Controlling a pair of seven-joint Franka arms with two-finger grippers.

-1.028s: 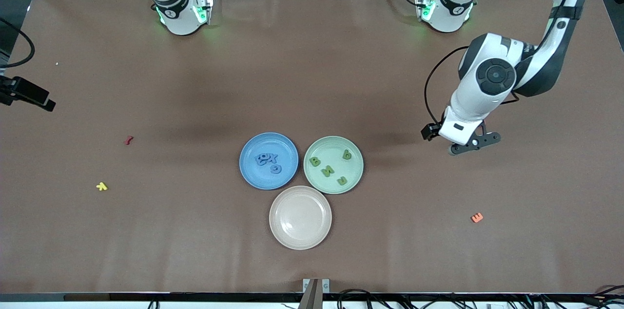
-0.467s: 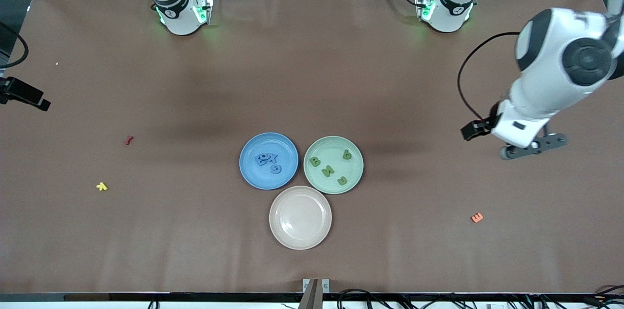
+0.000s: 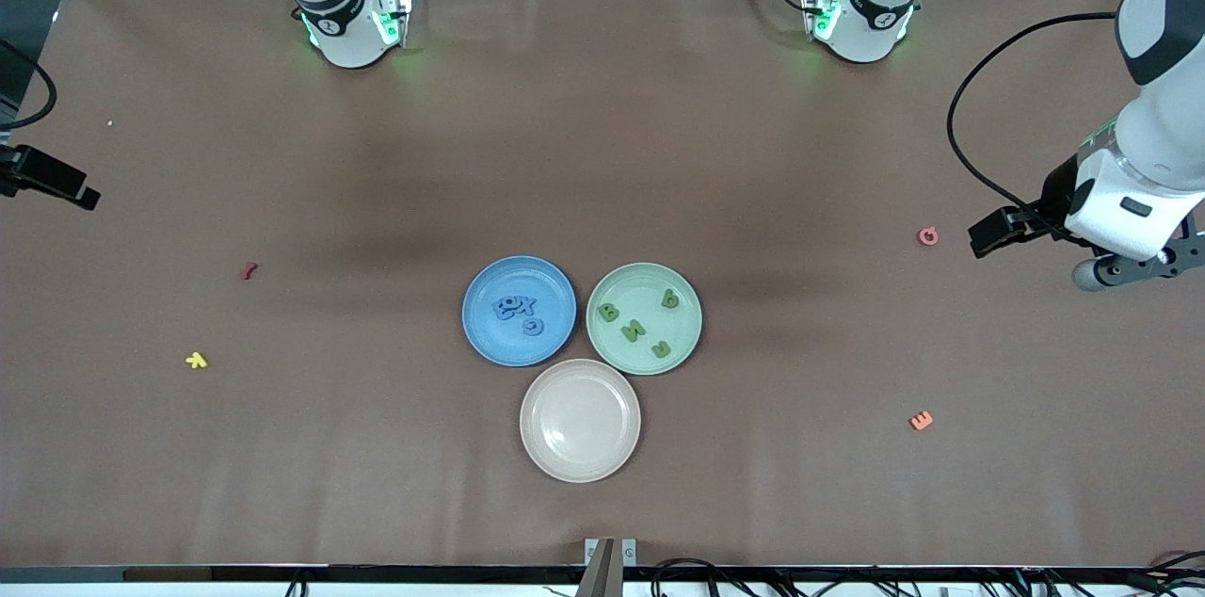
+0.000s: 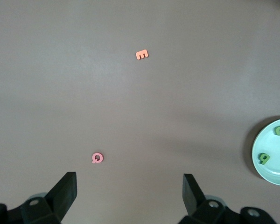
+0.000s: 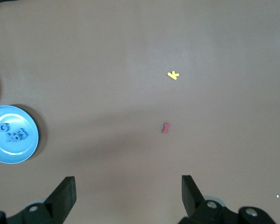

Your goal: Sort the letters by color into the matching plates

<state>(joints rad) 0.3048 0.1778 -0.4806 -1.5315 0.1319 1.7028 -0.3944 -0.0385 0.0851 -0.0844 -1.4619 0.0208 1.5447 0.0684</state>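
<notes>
Though the four blue letters point(image 3: 519, 309) sit in the blue plate point(image 3: 555, 339) and the four green letters point(image 3: 636, 326) in the pale green plate point(image 3: 684, 341), well away from both empty, wide-open grippers, the left gripper point(image 4: 129, 192) hovers near a pink letter point(image 3: 928, 236), so a needless grab could missort it, while the right gripper point(image 5: 128, 193) waits off toward its own end.

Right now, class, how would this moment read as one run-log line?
blue plate: four blue letters | green plate: four green letters | left gripper: open, over table near pink letter | right gripper: open

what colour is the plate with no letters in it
Beige-pink, the plate nearest the front camera; clearest in the front view.
</notes>
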